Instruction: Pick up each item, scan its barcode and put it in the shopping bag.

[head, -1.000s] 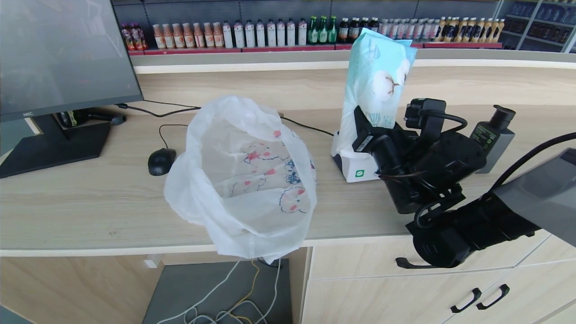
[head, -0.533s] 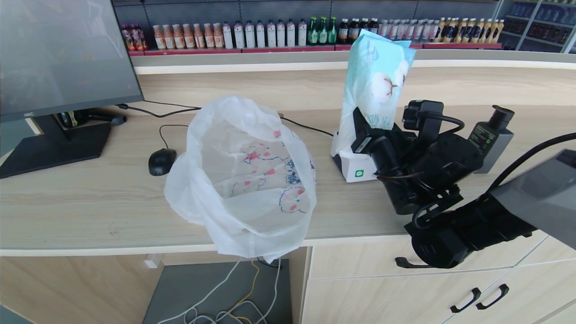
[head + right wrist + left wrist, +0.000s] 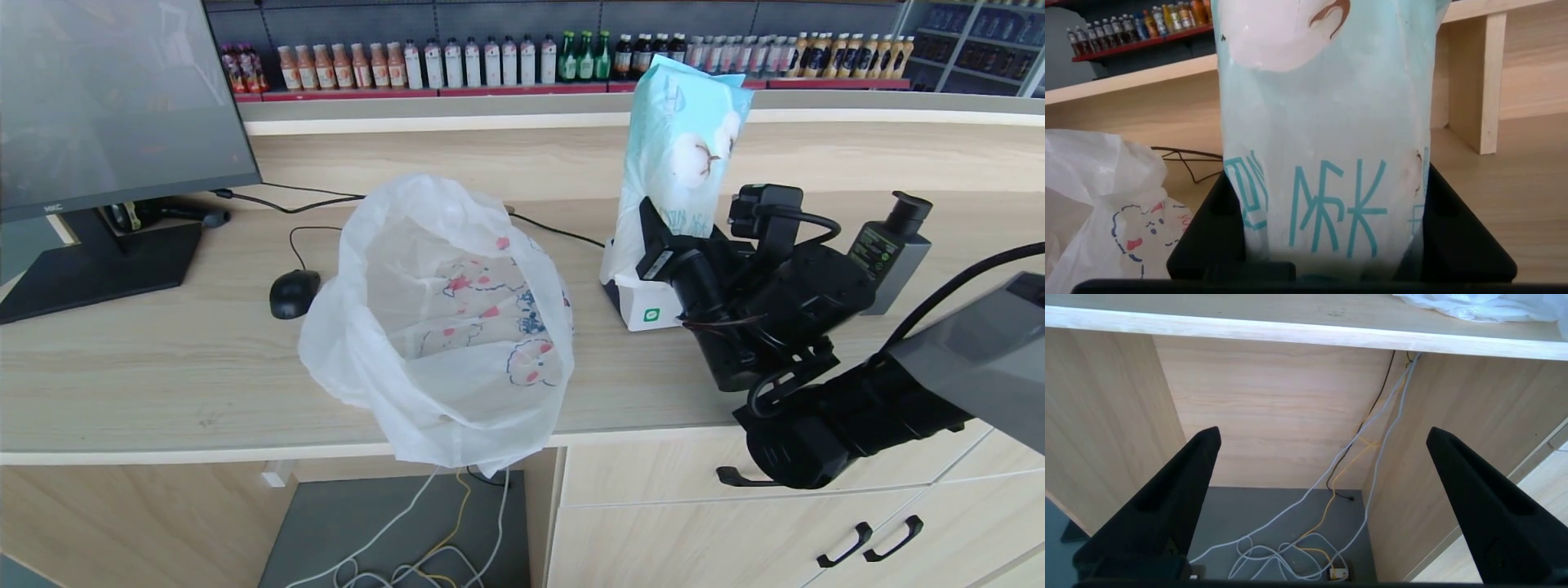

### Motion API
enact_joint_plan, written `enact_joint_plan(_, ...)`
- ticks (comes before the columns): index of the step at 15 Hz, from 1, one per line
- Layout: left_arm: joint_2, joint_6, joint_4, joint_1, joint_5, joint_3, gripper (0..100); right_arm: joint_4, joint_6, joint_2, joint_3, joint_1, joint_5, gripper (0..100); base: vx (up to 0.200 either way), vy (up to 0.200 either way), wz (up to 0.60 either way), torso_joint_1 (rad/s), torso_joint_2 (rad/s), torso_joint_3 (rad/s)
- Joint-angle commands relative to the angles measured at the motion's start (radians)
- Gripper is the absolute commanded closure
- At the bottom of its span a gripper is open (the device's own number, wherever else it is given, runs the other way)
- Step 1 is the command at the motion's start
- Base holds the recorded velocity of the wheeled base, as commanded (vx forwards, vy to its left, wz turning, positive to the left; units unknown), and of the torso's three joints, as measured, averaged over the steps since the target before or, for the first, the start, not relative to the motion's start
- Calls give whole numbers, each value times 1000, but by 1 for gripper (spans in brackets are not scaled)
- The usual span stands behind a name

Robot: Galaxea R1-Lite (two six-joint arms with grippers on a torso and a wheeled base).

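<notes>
Right gripper [image 3: 1327, 241] is clamped on the lower end of the pack [image 3: 682, 139], one black finger on each narrow side, holding it over the right half of the counter [image 3: 163, 367]

Left gripper [image 3: 1323, 457] hangs below the counter's front edge, jaws wide apart with nothing between them, facing loose cables [image 3: 1315, 531] in the alcove underneath

Back left on the counter stands a monitor [image 3: 114, 98]. At the middle sits the bag [image 3: 441, 327], white and translucent, its open mouth turned towards the robot and its bottom spilling over the front edge. It is just left of the pack, apart from it, with bare counter between them. A grey bottle [image 3: 890, 253] stands upright to the right, partly hidden by the right arm. A white box [image 3: 645, 306] sits directly under the pack; whether they touch cannot be told. A mouse [image 3: 292, 292] lies left of the bag

The pack's long axis runs nearly vertical, its top leaning slightly to the right and its printed cotton face turned towards the head camera
</notes>
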Motion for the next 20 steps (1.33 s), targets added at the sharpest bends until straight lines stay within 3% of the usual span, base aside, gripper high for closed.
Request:
enact_joint_plan(1, 0, 0, 0, -1, 0, 0, 0, 0, 0, 1, 3, 2, -1, 100, 0, 0, 0, 0, 0, 0)
enact_joint_plan(6, 0, 0, 0, -1, 0, 0, 0, 0, 9, -31, 18, 1, 0, 100, 0, 0, 0, 0, 0, 0)
enact_joint_plan(13, 0, 0, 0, -1, 0, 0, 0, 0, 11, -220, 145, 7, 4, 100, 0, 0, 0, 0, 0, 0)
enact_joint_plan(16, 0, 0, 0, -1, 0, 0, 0, 0, 6, -283, 197, 59, 4, 100, 0, 0, 0, 0, 0, 0)
enact_joint_plan(18, 0, 0, 0, 1, 0, 0, 0, 0, -3, -326, 220, 145, 4, 100, 0, 0, 0, 0, 0, 0)
enact_joint_plan(20, 0, 0, 0, 1, 0, 0, 0, 0, -9, -358, 256, 153, 5, 100, 0, 0, 0, 0, 0, 0)
